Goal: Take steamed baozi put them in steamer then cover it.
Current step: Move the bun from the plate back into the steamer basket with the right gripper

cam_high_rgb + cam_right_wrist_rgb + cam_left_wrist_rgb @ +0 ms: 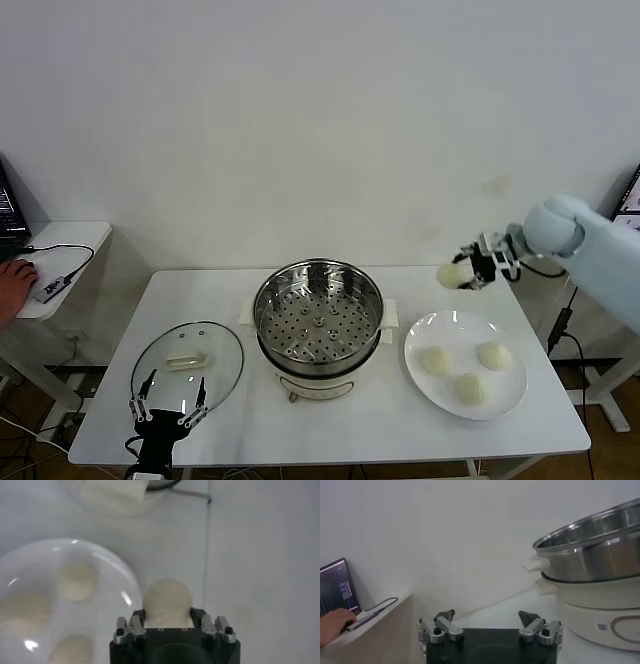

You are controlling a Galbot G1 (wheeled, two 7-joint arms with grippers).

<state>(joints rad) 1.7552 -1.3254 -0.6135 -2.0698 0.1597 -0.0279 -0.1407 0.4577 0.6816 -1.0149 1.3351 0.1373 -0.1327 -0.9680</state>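
My right gripper (466, 272) is shut on one cream-white baozi (453, 274), held in the air above the far right of the table, beyond the white plate (513, 395); the same bun (167, 600) shows between the jaws in the right wrist view. Three more baozi (435, 361) lie on that plate. The steel steamer (318, 318) stands mid-table with its perforated tray bare. The glass cover (187, 363) lies flat on the table left of the steamer. My left gripper (170, 402) waits open at the near left edge, just in front of the cover.
A side desk (70, 250) with a cable and a person's hand (17, 278) stands to the left. The steamer's wall and side handle (538, 563) rise close beside my left gripper (487, 622). White wall behind the table.
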